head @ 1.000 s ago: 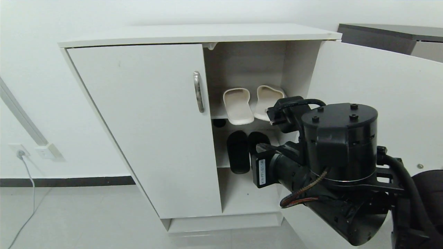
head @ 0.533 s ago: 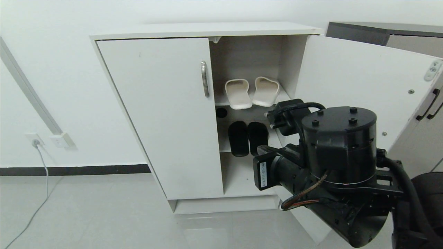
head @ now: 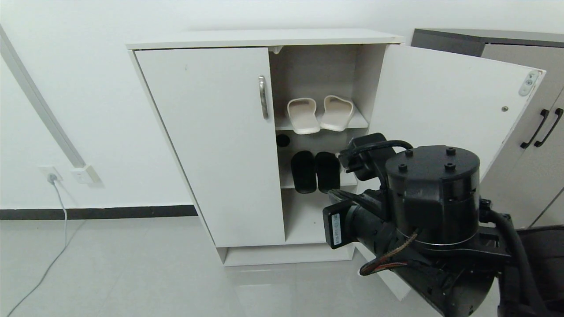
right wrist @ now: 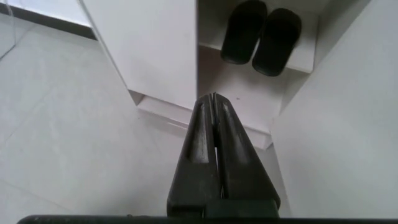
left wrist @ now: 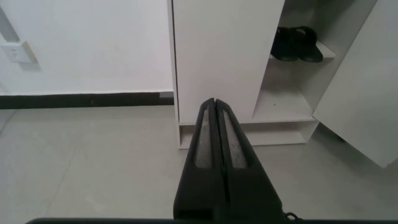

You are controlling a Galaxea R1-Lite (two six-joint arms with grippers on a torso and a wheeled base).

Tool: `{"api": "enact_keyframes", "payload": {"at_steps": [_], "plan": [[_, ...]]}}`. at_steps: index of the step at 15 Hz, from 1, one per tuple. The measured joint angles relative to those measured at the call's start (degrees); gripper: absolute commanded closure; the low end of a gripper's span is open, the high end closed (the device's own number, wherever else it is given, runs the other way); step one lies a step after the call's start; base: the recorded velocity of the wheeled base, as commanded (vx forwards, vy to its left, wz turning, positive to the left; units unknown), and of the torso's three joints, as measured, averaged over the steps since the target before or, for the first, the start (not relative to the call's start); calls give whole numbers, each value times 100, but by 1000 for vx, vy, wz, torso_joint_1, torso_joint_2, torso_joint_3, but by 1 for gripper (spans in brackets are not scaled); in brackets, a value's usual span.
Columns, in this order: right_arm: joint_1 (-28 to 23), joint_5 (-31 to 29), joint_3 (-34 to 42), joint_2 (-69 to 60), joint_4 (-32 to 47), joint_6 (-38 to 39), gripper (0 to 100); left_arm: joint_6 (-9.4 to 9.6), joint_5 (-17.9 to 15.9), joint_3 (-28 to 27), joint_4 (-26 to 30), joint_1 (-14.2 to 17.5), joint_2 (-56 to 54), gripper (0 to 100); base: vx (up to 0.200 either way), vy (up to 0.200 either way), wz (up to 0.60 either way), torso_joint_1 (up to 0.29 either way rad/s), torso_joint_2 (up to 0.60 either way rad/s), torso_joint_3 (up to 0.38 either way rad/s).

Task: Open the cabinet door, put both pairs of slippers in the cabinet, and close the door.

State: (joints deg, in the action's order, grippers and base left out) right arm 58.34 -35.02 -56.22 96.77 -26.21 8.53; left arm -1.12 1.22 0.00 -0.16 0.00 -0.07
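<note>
The white cabinet [head: 264, 37] stands against the wall. Its left door [head: 211, 141] is closed and its right door [head: 440, 101] is swung wide open. A white pair of slippers [head: 319, 114] lies on the upper shelf, and a black pair [head: 315, 171] on the shelf below. My right gripper [right wrist: 214, 99] is shut and empty, over the floor in front of the cabinet's open half, below the black slippers [right wrist: 261, 34]. My left gripper [left wrist: 214, 106] is also shut and empty, farther back over the floor, facing the closed door.
A grey cabinet [head: 528, 110] with black handles stands just right of the open door. A wall socket [head: 50, 178] with a cable hangs at the left. Bare tiled floor [head: 110, 273] lies in front.
The whole head view has shifted: the cabinet now looks smaller and farther off, so the camera has backed away. Slippers and doors stand as before.
</note>
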Motion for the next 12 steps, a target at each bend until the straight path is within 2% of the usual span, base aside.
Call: {"api": "enact_keyframes", "payload": {"at_steps": [12], "plan": [[-41,-4,5,74,0,0,100,-5,0,0,0,0,0,100,0,0,0,0,0,0]]}}
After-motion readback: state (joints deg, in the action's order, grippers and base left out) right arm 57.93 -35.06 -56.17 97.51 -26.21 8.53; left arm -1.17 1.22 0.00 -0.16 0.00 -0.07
